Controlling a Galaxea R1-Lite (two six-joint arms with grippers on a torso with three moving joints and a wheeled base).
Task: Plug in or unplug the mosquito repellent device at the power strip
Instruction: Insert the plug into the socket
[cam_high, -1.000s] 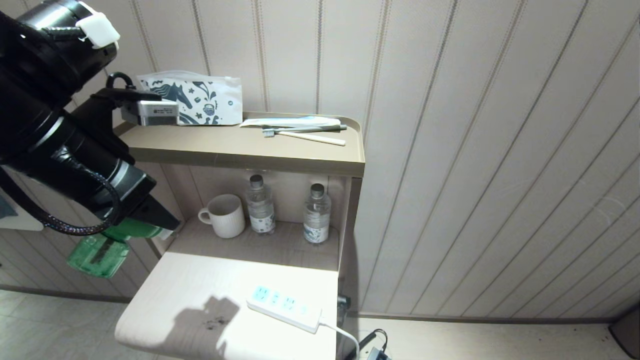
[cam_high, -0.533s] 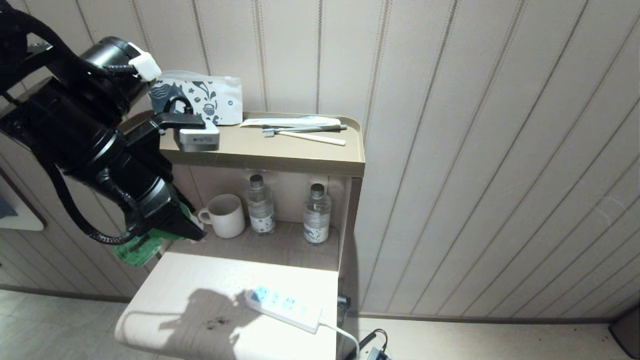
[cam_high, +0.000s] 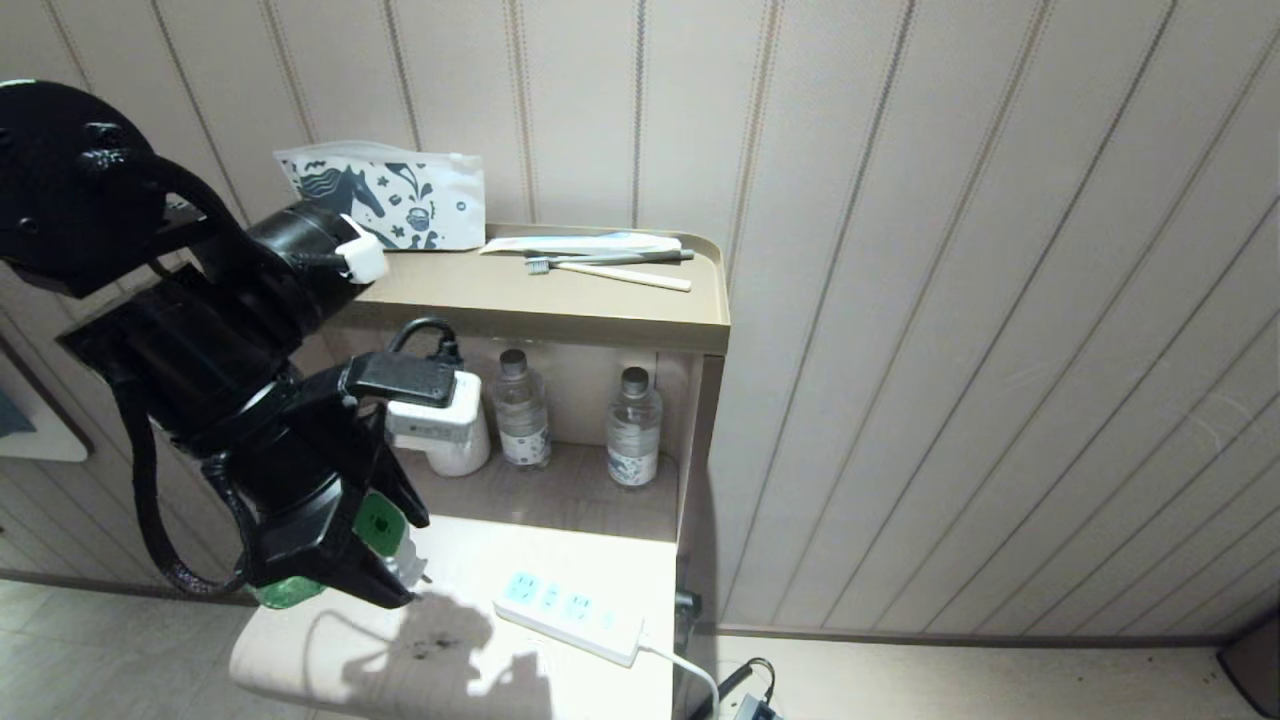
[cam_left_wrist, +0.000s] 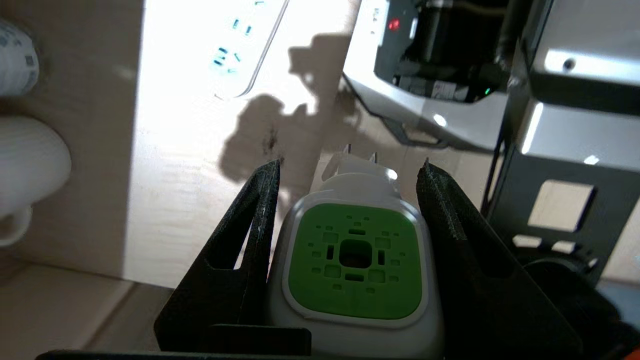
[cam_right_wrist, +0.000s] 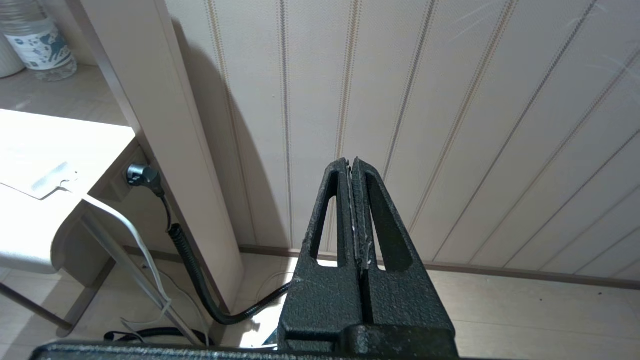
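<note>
My left gripper (cam_high: 392, 565) is shut on the mosquito repellent device (cam_high: 380, 520), gripping its white-and-green head from both sides. The green vented top (cam_left_wrist: 355, 260) faces the wrist camera between the black fingers (cam_left_wrist: 260, 210). Its two prongs (cam_left_wrist: 360, 152) point away from the wrist, over the table, and its green bottle (cam_high: 285, 592) pokes out behind the gripper. The device hangs above the table's front left, apart from the power strip (cam_high: 570, 615), which lies to its right with no plug in its blue sockets (cam_left_wrist: 227, 50). My right gripper (cam_right_wrist: 350, 161) is shut on nothing, parked facing the wall.
A white mug (cam_high: 460, 455) and two water bottles (cam_high: 520, 420) (cam_high: 633, 428) stand in the niche behind the lit tabletop (cam_high: 600, 560). The upper shelf (cam_high: 560, 310) holds a printed pouch (cam_high: 400, 205) and toothbrushes (cam_high: 610, 268). The strip's white cord (cam_high: 690, 670) drops off the table's right edge.
My left arm has swung down and to the right from beside the shelf to above the table's front. The wrist has rolled, turning the held device's prongs towards the table.
</note>
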